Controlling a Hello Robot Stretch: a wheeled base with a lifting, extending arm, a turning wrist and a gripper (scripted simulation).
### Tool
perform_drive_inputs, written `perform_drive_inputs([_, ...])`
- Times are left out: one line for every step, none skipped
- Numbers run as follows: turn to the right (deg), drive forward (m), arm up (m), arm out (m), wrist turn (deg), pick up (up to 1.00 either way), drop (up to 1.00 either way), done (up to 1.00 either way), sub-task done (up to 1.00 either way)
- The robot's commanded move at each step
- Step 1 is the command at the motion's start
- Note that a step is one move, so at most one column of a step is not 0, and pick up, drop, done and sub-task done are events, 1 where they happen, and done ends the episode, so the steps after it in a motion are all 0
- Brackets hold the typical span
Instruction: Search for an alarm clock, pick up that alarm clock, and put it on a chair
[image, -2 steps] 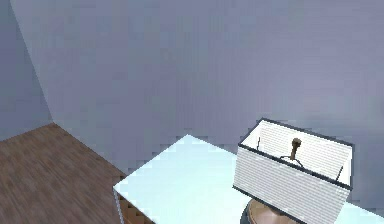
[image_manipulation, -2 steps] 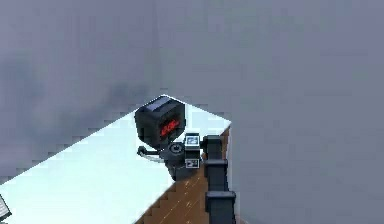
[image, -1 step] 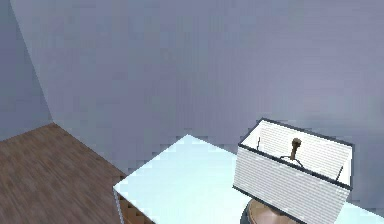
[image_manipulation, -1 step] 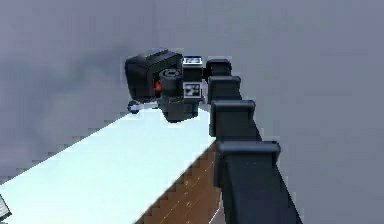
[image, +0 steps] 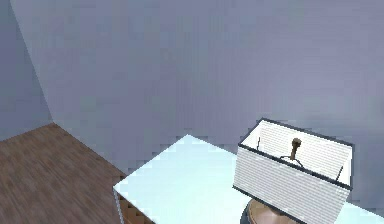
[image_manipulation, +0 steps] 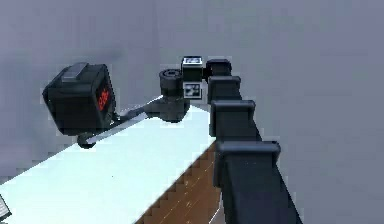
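A black cube-shaped alarm clock with red digits on one face hangs at the far end of my gripper, clear of the white tabletop below it, so the gripper holds it. The dark arm rises from the arm side view's bottom edge, with the white marker squares at its end. The thin fingers reach left under the clock.
The white table sits in the forward view's lower middle, against a blue-grey wall. A lamp with a white boxy shade stands on its right part. Wooden floor lies to the left. Wood floor shows beside the table edge.
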Motion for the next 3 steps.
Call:
perform_drive_inputs([0.0, 0.0, 0.0, 0.0, -45.0, 0.0, 0.0, 0.0, 0.0])
perform_drive_inputs([0.0, 0.0, 0.0, 0.0, -12.0, 0.0, 0.0, 0.0, 0.0])
perform_drive_inputs([0.0, 0.0, 0.0, -0.22, 0.0, 0.0, 0.0, 0.0, 0.0])
